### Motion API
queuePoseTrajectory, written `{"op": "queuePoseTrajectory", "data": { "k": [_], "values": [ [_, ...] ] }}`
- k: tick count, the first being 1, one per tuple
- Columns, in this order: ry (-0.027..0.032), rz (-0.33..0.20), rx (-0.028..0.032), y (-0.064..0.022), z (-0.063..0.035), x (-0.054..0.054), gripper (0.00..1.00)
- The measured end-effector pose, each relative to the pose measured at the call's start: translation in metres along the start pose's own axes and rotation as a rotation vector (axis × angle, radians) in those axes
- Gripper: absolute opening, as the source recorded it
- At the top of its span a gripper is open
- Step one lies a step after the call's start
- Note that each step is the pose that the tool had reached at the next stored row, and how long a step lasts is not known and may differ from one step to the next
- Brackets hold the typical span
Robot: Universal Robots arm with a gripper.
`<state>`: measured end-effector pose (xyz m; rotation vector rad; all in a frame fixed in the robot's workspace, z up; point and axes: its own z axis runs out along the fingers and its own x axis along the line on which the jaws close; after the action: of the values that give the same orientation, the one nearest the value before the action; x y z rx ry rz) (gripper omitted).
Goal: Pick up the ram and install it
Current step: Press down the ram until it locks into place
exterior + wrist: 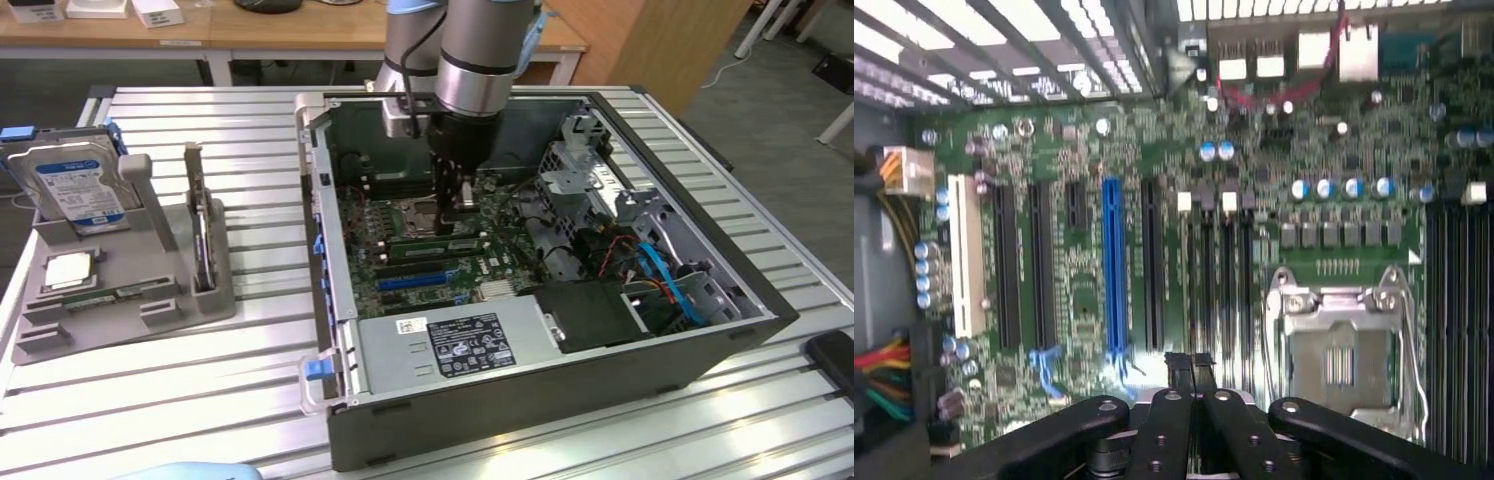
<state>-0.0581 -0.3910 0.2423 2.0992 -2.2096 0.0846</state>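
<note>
While gripper (1191,372) hangs clenched, empty, over motherboard (1154,200), ram (430,243) sits in slot: light, stiff, fragile; hold by long edges.

1. Thin, narrow green ram (435,243) stick.
2. Stands on its long edge, seated lengthwise in a motherboard slot (400,256).
3. Sits inside the open computer case (534,400), near its middle.

My fingers (1189,375) are matt black metal above a glossy green motherboard (1154,200); the table (187,400) is ribbed, shiny aluminium.
</note>
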Motion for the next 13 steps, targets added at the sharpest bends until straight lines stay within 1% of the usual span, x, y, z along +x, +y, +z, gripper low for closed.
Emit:
{"op": "queuePoseTrajectory", "data": {
  "k": [9, 13],
  "values": [
    [0.0033, 0.002, 0.0003, 0.025, 0.0007, 0.001, 0.1],
    [0.0058, 0.002, 0.0007, 0.034, 0.001, 0.002, 0.1]
  ]
}}
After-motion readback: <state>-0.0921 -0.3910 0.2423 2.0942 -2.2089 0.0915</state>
